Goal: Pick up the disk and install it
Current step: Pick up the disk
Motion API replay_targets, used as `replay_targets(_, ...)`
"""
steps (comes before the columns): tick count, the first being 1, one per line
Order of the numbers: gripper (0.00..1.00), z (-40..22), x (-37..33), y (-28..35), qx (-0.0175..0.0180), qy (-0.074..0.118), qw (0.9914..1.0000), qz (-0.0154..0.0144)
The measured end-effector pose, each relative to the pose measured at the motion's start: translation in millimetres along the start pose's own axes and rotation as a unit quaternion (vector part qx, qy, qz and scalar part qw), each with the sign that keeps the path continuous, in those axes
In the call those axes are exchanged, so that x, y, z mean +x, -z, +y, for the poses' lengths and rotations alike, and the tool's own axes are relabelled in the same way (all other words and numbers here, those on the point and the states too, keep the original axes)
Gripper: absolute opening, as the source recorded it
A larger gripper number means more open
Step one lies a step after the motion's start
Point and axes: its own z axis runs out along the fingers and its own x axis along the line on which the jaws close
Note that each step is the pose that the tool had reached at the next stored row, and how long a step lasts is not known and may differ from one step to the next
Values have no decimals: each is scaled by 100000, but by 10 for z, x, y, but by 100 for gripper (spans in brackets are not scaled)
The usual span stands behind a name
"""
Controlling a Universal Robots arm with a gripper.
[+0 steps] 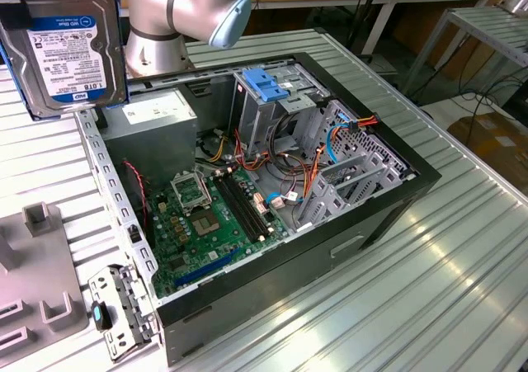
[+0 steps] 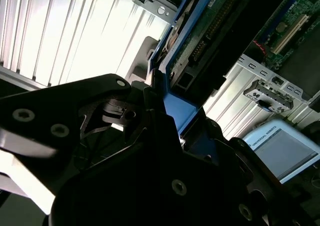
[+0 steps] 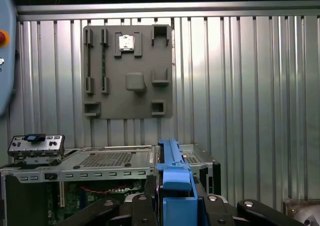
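We see the disk [image 1: 70, 54] held up in the air at about ten o'clock from the open computer case [image 1: 330, 256] in the exterior view. It stands nearly upright with its white and dark-blue label facing that camera. It is apart from the case and not yet in any bay.

In the first wrist view, the gripper [image 3: 175, 203] has its dark jaws closed on the disk, one on each side of the blue plastic side rail [image 3: 175, 181]. The second wrist view shows the same grip [image 2: 167, 105], with the blue rail pinched between the black links. Beyond the gripper the disk's green circuit-board underside [image 2: 210, 30] runs away edge-on.

The arm [image 1: 181, 9] reaches in at about twelve o'clock above the case. Inside the case the grey power-supply box [image 1: 153, 120] sits at ten o'clock. The metal drive cage with its light-blue top [image 1: 268, 91] stands at twelve o'clock. The green motherboard [image 1: 206, 215] lies flat toward seven o'clock.

On the ribbed metal worktop [image 1: 412, 306] a grey fixture plate [image 1: 33, 273] lies at eight o'clock from the case. A small metal bracket [image 1: 120, 306] lies just beside the case's corner. The first wrist view looks straight at that fixture plate [image 3: 127, 75].
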Motion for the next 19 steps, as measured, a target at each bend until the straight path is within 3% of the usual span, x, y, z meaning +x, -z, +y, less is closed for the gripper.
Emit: replay_targets(19,37,-186,-6,0,1,3,100000,-1)
